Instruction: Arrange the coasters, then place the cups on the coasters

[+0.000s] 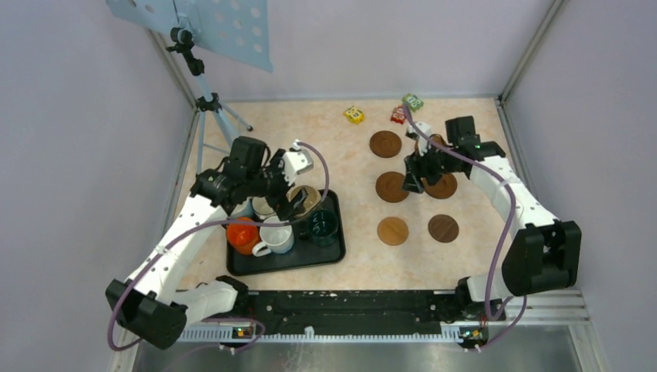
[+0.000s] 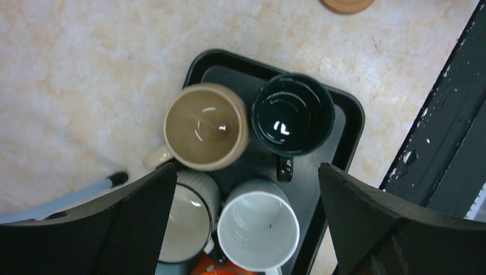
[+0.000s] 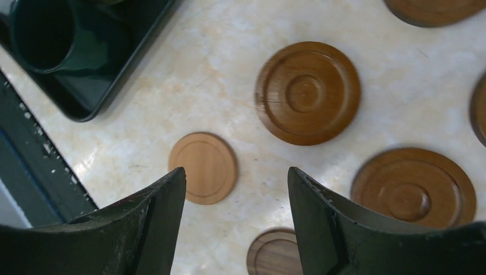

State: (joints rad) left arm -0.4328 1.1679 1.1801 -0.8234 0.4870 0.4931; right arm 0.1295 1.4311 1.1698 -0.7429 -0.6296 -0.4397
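Observation:
Several brown coasters lie on the table's right half, among them a light one (image 1: 393, 230) (image 3: 203, 168), a dark one (image 1: 443, 228) (image 3: 275, 252) and a ringed one (image 1: 392, 187) (image 3: 308, 91). My right gripper (image 1: 418, 178) (image 3: 236, 172) hovers open above them, holding nothing. The cups stand packed in the black tray (image 1: 333, 252) (image 2: 349, 114): beige (image 2: 206, 126), dark green (image 2: 293, 113), white (image 2: 258, 230), white with dark rim (image 2: 183, 222), orange (image 1: 242, 235). My left gripper (image 1: 288, 200) (image 2: 246, 169) hangs wide open over them, gripping none.
Small yellow (image 1: 354, 115), red (image 1: 398, 116) and green (image 1: 412, 101) blocks sit near the back wall. A tripod (image 1: 213, 108) stands at the back left. The black rail (image 1: 349, 302) runs along the near edge, close beside the tray.

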